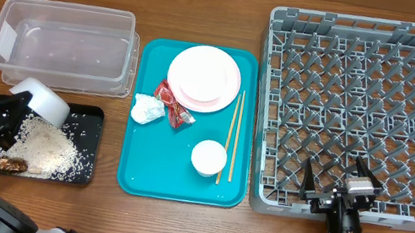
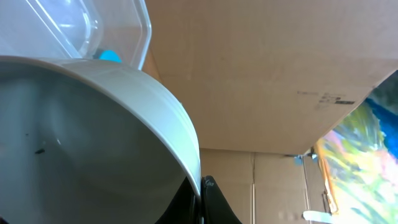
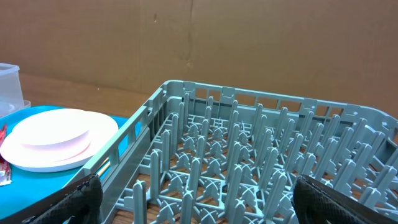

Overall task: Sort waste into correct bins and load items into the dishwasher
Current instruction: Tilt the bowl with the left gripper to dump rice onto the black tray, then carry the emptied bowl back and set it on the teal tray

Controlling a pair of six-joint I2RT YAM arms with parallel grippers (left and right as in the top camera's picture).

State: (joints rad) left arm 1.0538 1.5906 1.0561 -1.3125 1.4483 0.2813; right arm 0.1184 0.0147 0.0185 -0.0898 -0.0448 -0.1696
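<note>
Left of the teal tray (image 1: 172, 172), the left end effector (image 1: 18, 107) is clamped on the rim of a white bowl (image 1: 41, 99), which is tipped over the black tray (image 1: 87, 168) where rice (image 1: 48, 144) lies spread. Also left of the teal tray, farther back, sits the clear tub (image 1: 62, 44). On the teal tray lie stacked plates (image 1: 204, 77), a crumpled napkin (image 1: 146, 109), a red wrapper (image 1: 171, 102), a small cup (image 1: 209, 157) and chopsticks (image 1: 232, 134). Right of it stands the grey rack (image 1: 363, 110). The right end effector (image 1: 336, 180) is on that side too, fingers wide apart and empty.
</note>
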